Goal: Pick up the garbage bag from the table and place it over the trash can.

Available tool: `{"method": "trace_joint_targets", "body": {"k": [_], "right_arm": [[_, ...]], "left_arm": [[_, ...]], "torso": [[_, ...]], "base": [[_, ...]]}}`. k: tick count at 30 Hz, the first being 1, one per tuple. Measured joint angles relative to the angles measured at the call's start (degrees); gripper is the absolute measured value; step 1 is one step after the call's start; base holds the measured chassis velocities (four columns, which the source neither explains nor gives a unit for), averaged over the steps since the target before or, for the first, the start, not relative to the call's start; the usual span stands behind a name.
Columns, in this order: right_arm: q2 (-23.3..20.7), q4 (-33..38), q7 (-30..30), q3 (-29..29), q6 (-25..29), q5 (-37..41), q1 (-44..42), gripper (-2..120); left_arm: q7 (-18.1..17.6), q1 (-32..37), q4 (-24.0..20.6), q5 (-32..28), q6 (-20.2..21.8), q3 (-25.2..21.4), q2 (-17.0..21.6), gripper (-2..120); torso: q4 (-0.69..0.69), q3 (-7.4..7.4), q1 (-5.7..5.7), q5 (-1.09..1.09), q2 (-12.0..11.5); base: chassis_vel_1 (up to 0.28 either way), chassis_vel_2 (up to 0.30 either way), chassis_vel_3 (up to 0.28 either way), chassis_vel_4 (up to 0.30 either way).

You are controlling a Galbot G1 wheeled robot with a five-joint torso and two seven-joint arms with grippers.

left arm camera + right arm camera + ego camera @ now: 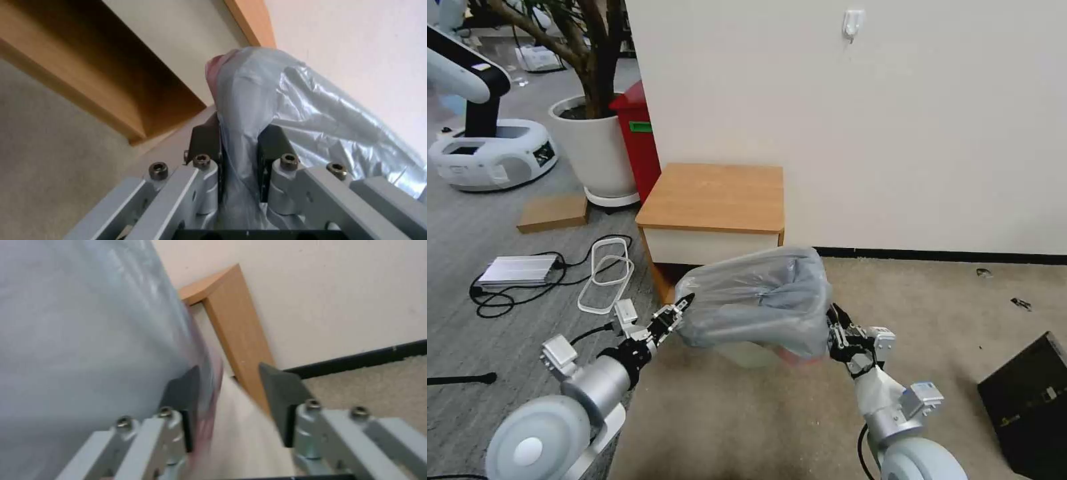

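The left end effector (240, 146) pinches the garbage bag (760, 300); the right end effector (231, 396), partly open, could let its rim slip off the trash can (754, 353).

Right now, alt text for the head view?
The garbage bag is stretched over the trash can on the carpet before the table. The left gripper pinches the bag's one side; the right gripper is at the other side.

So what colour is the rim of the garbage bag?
Pinkish-red, on the translucent grey garbage bag; clearest in the left wrist view.
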Motion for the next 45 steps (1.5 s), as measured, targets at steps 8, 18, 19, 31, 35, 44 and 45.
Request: {"method": "trace_joint_targets", "body": {"k": [8, 18, 19, 31, 35, 44, 45], "right_arm": [[0.3, 0.3, -0.8, 1.2, 1.9, 3.9, -2.0, 68], [-0.4, 6.0, -1.5, 6.6, 3.9, 8.2, -7.5, 98], [-1.6, 8.8, -1.3, 7.8, 3.2, 8.7, -7.4, 100], [-31.0, 16.3, -0.6, -9.6, -16.5, 1.6, 20.1, 78], [-33.5, 11.6, -1.9, -19.6, -20.5, 0.1, 30.2, 63], [-33.1, 5.1, -0.3, -32.5, -26.7, -0.6, 41.2, 32], [-33.0, 4.6, 0.2, -33.5, -28.0, 0.7, 42.3, 28]], "left_arm": [[-1.5, -1.9, 1.6, 0.2, -0.9, 0.5, 0.5, 11], [-1.3, -1.6, 2.4, 4.8, -0.8, 1.6, 2.5, 11], [-0.3, -1.2, 2.4, 7.3, -0.6, 2.2, 2.9, 11], [8.3, 2.4, 0.9, 31.5, 0.1, 5.0, 5.1, 10], [9.0, 2.2, 0.5, 36.5, 0.0, 6.0, 5.1, 10], [10.1, 1.5, 0.2, 43.5, -0.8, 8.3, 5.5, 10], [10.1, 1.4, 0.2, 43.8, -0.9, 8.5, 5.5, 10]], "torso": [[0.0, 0.0, 0.0, 0.0, 0.0], [-0.01, 0.0, 0.0, 0.0, 0.0], [-0.01, 0.0, 0.0, 0.0, 0.0], [0.02, 0.0, 0.0, 0.01, 0.0], [0.01, 0.01, 0.0, 0.01, 0.0], [0.0, 0.0, 0.0, 0.0, 0.0], [-0.01, 0.0, 0.0, 0.0, 0.0]], "base": [[0.0, 0.0, 0.0, 0.0], [0.0, 0.0, 0.0, 0.0], [0.0, 0.0, 0.0, 0.0], [0.0, 0.0, 0.0, 0.0], [0.0, 0.0, 0.0, 0.0], [0.0, 0.0, 0.0, 0.0], [0.0, 0.0, 0.0, 0.0]]}}
